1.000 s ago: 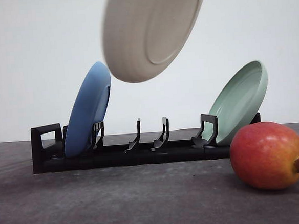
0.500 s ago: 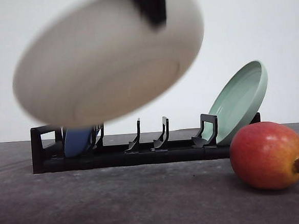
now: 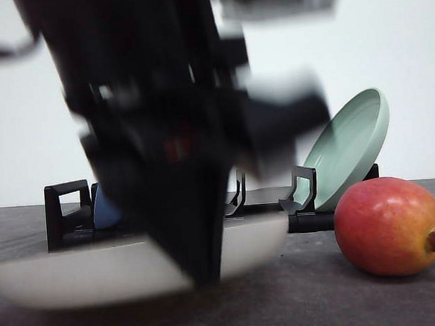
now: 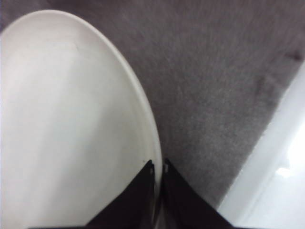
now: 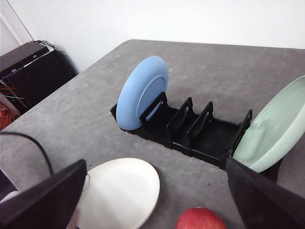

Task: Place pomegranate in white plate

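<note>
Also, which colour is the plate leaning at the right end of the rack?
Pale green plate, clearest in the front view.

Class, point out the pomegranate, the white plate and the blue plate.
pomegranate (image 3: 388,226): front view, middle of its red skin.
white plate (image 5: 121,192): right wrist view, its flat centre.
blue plate (image 5: 143,90): right wrist view, its face.

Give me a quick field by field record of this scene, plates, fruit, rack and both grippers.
white plate: low over the grey table, in front of the rack
left gripper: jaws shut on the white plate's rim
right gripper: jaws open, holding nothing
pomegranate: on the table, right of the white plate
black rack: holds blue plate and green plate
</note>
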`<action>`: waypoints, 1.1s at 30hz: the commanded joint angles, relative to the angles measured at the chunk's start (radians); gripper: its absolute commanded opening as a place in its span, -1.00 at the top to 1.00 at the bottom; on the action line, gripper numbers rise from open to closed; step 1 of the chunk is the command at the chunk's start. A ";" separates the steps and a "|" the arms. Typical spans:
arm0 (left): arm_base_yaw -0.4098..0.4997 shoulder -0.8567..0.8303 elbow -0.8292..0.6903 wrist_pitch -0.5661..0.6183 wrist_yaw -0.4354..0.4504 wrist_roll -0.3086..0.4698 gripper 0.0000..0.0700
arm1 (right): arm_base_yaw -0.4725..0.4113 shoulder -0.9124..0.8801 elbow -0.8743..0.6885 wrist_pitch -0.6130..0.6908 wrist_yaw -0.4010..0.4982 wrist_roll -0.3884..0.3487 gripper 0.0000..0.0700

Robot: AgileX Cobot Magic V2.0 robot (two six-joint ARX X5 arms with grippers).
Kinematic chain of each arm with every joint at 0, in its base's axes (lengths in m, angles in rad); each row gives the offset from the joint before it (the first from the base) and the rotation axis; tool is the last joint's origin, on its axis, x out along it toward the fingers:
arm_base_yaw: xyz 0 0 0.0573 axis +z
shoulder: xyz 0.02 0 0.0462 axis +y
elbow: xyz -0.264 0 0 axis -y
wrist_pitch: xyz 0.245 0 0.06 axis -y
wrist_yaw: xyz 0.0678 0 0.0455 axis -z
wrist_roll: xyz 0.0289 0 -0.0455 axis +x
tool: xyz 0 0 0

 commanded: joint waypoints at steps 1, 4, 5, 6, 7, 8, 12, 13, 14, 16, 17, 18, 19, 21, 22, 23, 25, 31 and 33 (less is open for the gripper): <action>-0.013 0.050 0.008 0.016 -0.008 -0.004 1.00 | 0.002 0.006 0.018 0.006 -0.001 0.010 -0.70; -0.013 0.111 0.008 0.045 -0.008 -0.004 1.00 | 0.002 0.006 0.018 0.006 -0.001 0.010 -0.70; -0.013 0.126 0.008 0.050 -0.008 -0.005 1.00 | 0.002 0.006 0.018 0.006 -0.001 0.010 -0.70; -0.013 0.138 0.008 0.053 -0.008 -0.005 1.00 | 0.002 0.006 0.018 0.006 -0.001 0.010 -0.70; -0.013 0.144 0.008 0.054 -0.008 -0.005 1.00 | 0.002 0.006 0.018 0.006 -0.001 0.010 -0.70; -0.013 0.147 0.008 0.054 -0.007 -0.005 0.96 | 0.002 0.006 0.018 0.006 -0.001 0.010 -0.70; -0.013 0.140 0.009 0.058 -0.008 -0.023 0.26 | 0.005 0.006 0.018 0.006 -0.001 0.010 -0.70; -0.010 0.135 0.010 0.058 -0.008 -0.033 0.03 | 0.007 0.006 0.018 0.006 -0.001 0.010 -0.70; -0.008 0.125 0.011 0.058 -0.007 -0.044 -0.24 | 0.009 0.006 0.018 0.006 -0.001 0.011 -0.70; -0.008 0.105 0.011 0.057 -0.007 -0.071 -0.59 | 0.017 0.006 0.018 0.006 -0.001 0.011 -0.70; -0.008 0.090 0.012 0.057 -0.007 -0.084 -0.68 | 0.024 0.006 0.017 0.006 -0.001 0.011 -0.70; -0.008 0.076 0.012 0.056 -0.007 -0.097 -0.72 | 0.032 0.006 0.017 0.005 -0.001 0.011 -0.70; -0.008 0.057 0.012 0.054 -0.007 -0.109 -0.72 | 0.040 0.006 0.017 0.004 0.000 0.010 -0.70; -0.008 0.011 0.012 0.049 -0.007 -0.132 -0.72 | 0.061 0.014 0.017 0.002 0.000 0.011 -0.70; -0.008 -0.013 0.012 0.046 -0.007 -0.142 -0.72 | 0.071 0.018 0.017 -0.003 0.001 0.010 -0.70; -0.008 -0.043 0.012 0.040 -0.007 -0.157 -0.72 | 0.085 0.025 0.017 -0.009 0.002 0.010 -0.70; -0.008 -0.100 0.012 0.029 -0.007 -0.180 -0.72 | 0.110 0.042 0.017 -0.017 0.007 0.010 -0.70; -0.010 -0.313 0.012 -0.020 -0.005 -0.237 -0.71 | 0.173 0.119 0.017 -0.052 0.045 0.010 -0.70; -0.010 -0.386 0.012 -0.031 -0.005 -0.236 -0.71 | 0.190 0.157 0.017 -0.079 0.073 0.010 -0.70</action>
